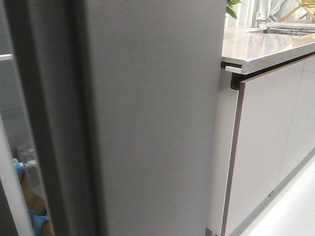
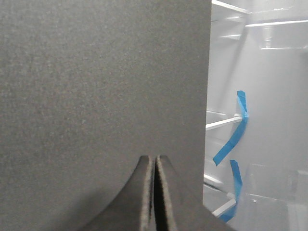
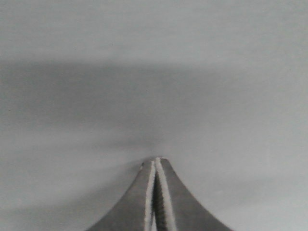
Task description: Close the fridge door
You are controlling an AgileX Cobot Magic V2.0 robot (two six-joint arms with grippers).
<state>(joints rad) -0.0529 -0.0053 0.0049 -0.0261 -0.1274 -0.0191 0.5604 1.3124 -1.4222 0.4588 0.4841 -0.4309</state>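
Fridge door point(image 1: 147, 118), matte dark grey, fills most of the front view, standing upright and very near the camera, its right vertical edge just beside a glossy light grey cabinet front point(image 1: 261, 147). Above that cabinet front, a pale countertop point(image 1: 270, 49) with a dark recess under its lip; farther back on it, a sink rim point(image 1: 290, 29) and green leaves point(image 1: 231, 7) at the top edge. At the far left of the front view, a narrow gap past the door's blurred left edge, with bits of blue tape point(image 1: 38, 221) and a brownish object low down, too blurred to name. White floor point(image 1: 290, 206) at lower right.

In the left wrist view, left end effector point(image 2: 155, 161) pinched closed, fingers pressed together with only a thin seam between them, holding nothing, tips up against or just short of the door's dark grey outer face point(image 2: 96, 96); contact impossible to confirm. Beyond the door's vertical edge, white fridge interior point(image 2: 269, 86) visible, with shelves point(image 2: 224, 122), strips of blue tape point(image 2: 238, 130) and a clear plastic bin point(image 2: 269, 192) low down. Door therefore ajar.

In the right wrist view, right end effector point(image 3: 156, 163) likewise closed tight, fingers together, empty, tips pointed at a plain grey surface point(image 3: 154, 72) with a soft shadow band across it; which surface cannot be told, nor whether touching.
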